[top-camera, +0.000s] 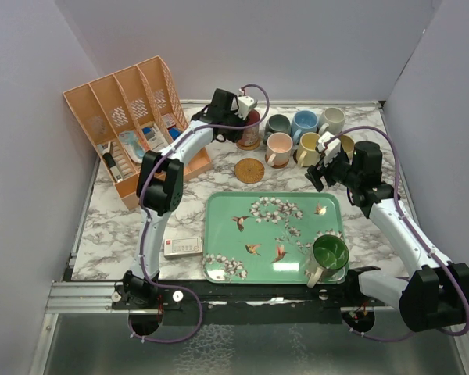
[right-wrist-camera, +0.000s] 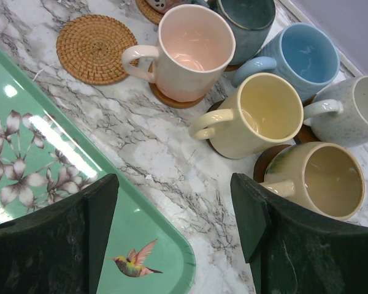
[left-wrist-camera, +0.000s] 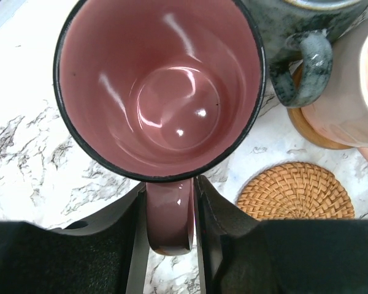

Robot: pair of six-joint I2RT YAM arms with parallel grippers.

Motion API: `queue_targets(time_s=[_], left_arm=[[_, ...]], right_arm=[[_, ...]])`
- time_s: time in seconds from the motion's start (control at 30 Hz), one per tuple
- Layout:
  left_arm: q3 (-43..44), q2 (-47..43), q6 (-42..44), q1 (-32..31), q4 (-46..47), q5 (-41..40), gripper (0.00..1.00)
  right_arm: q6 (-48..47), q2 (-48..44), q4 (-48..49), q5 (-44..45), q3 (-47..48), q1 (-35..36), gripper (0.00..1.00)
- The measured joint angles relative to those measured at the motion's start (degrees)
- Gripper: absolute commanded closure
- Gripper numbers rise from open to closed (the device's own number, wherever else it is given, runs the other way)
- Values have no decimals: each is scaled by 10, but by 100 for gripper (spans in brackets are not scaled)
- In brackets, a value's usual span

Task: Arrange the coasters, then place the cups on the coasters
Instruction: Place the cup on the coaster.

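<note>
Upright near the table's far edge, the glossy dark red ceramic mug (left-wrist-camera: 159, 92) stands on what we take for a tan disc. Its handle (left-wrist-camera: 170, 223) lies between the narrow-set fingers of the left gripper (left-wrist-camera: 169, 202); we cannot tell whether they pinch it or merely flank it. Just beside it lies a bare woven round coaster (top-camera: 249, 170). Six more mugs cluster in two rows: grey mug (top-camera: 277, 125), blue mug (top-camera: 303, 123) and speckled cream mug (top-camera: 331, 119) behind; pink mug (top-camera: 279, 148), yellow mug (top-camera: 308, 148) and tan-brown mug (right-wrist-camera: 322, 180) in front, brown discs showing beneath these three. The right gripper (right-wrist-camera: 175, 208) hovers near them, jaws wide, holding nothing. Nearer the arms, a green mug (top-camera: 329, 254) sits in a corner of the green floral rectangular tray (top-camera: 219, 226). A small white card-like object (top-camera: 182, 247) lies left of the tray, and an orange plastic file rack (top-camera: 133, 117) stands far left on the white marble table (top-camera: 109, 226).
</note>
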Motion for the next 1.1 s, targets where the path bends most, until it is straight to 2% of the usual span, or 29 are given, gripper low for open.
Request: queue_targets(time_s=[0.47,0.57,0.73,0.8,0.87,1.1], left_arm=[[-16,-31,-14,-2,16,6,56],[-21,-35,-14,-2,16,7,51],[-37,-59,-11,-2,17,-2,32],[-54,-81,-8,-2,20,-13,24],[-78,-108,-5,-2,29,-21,19],[-221,-232,3,-2,79,-23,19]], right_arm=[[0,0,0,0,0,0,25],[-2,0,0,0,0,0,25],[-4,0,0,0,0,0,25],[-4,0,0,1,0,0,25],[-4,0,0,1,0,0,25],[-4,0,0,2,0,0,25]])
